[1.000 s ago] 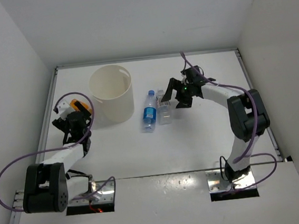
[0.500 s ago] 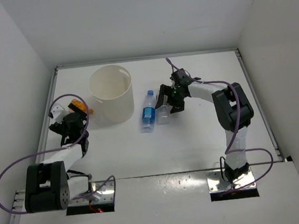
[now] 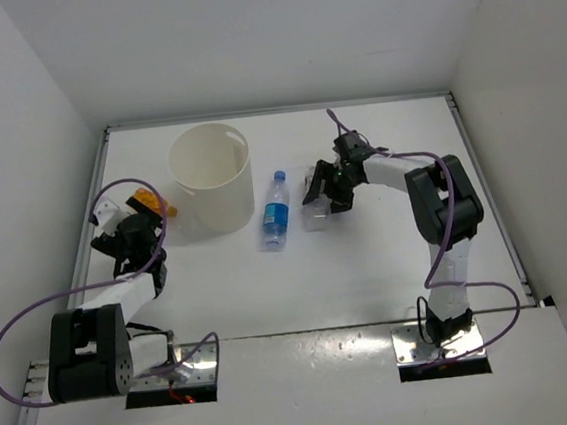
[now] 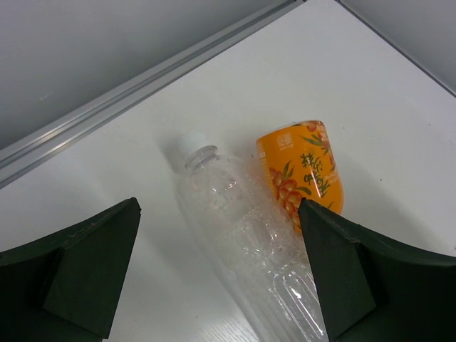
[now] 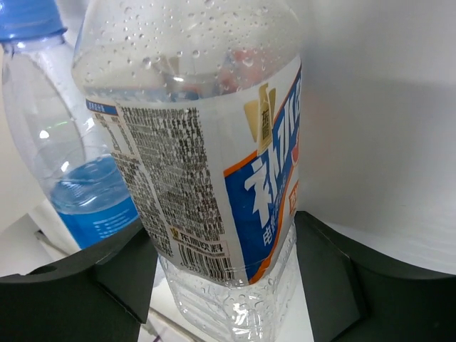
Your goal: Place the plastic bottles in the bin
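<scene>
Blue-label bottle [image 3: 273, 211] shifted toward bin [image 3: 218, 205], right claw [image 5: 214, 265] gripping pale-label bottle [image 5: 203, 142], left claw [image 4: 217, 214] wide

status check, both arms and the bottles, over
Left gripper open, straddling orange-label bottle. Right gripper shut on white-label bottle. Blue-cap bottle lies between it and bin. No bottle in bin.

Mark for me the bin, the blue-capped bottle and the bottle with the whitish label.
bin [image 3: 218, 209]: top external view, on its outer side wall.
blue-capped bottle [image 3: 274, 214]: top external view, on its blue label.
whitish-label bottle [image 5: 206, 178]: right wrist view, on the printed label.
</scene>
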`<state>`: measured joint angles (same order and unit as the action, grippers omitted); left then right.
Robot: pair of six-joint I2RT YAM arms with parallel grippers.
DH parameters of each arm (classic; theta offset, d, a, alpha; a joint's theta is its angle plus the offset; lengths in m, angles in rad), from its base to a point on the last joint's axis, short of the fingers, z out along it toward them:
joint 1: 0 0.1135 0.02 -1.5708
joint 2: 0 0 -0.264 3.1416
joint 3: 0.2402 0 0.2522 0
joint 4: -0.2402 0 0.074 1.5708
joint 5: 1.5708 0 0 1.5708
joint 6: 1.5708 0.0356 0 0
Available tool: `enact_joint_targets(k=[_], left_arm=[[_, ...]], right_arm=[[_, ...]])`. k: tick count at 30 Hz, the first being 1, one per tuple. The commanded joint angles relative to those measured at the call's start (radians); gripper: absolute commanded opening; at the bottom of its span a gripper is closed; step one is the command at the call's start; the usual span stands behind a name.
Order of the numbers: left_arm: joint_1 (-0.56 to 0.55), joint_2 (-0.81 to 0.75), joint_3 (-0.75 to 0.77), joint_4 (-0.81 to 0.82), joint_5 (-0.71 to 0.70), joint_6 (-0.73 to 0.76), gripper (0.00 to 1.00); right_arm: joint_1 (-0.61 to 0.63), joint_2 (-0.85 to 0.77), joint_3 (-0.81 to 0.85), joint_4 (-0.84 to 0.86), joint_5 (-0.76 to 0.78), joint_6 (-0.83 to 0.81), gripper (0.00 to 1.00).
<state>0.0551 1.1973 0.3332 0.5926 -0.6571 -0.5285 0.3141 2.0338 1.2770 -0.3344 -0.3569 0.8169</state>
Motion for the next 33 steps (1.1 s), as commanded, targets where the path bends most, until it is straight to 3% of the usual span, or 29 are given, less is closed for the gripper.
enact_joint_targets(k=[1,3,11,15,21,26,33], left_arm=[[0.015,0.002,-0.005,0.032,0.005,-0.01,1.0],[0.015,0.002,-0.016,0.041,0.017,-0.01,1.0],[0.015,0.013,-0.016,0.07,0.039,0.039,1.0],[0.015,0.024,-0.007,0.096,0.117,0.11,1.0],[0.015,0.045,0.038,0.052,0.117,0.12,1.0],[0.015,0.054,0.067,-0.006,0.117,0.12,1.0],[0.015,0.064,0.112,-0.036,0.106,0.12,1.0]], right_arm=[[-0.024,-0.066,-0.021,0.011,0.039,0.018,0.38],[-0.036,-0.111,-0.012,0.024,0.039,0.028,0.27],[-0.029,-0.247,0.166,0.081,0.024,0.047,0.0],[0.009,-0.247,0.359,0.107,-0.017,0.057,0.0],[0.107,-0.198,0.648,0.084,0.012,-0.008,0.0],[0.227,0.052,1.09,-0.136,0.013,-0.139,0.0],[0.374,0.066,1.042,-0.121,0.137,-0.242,0.0]])
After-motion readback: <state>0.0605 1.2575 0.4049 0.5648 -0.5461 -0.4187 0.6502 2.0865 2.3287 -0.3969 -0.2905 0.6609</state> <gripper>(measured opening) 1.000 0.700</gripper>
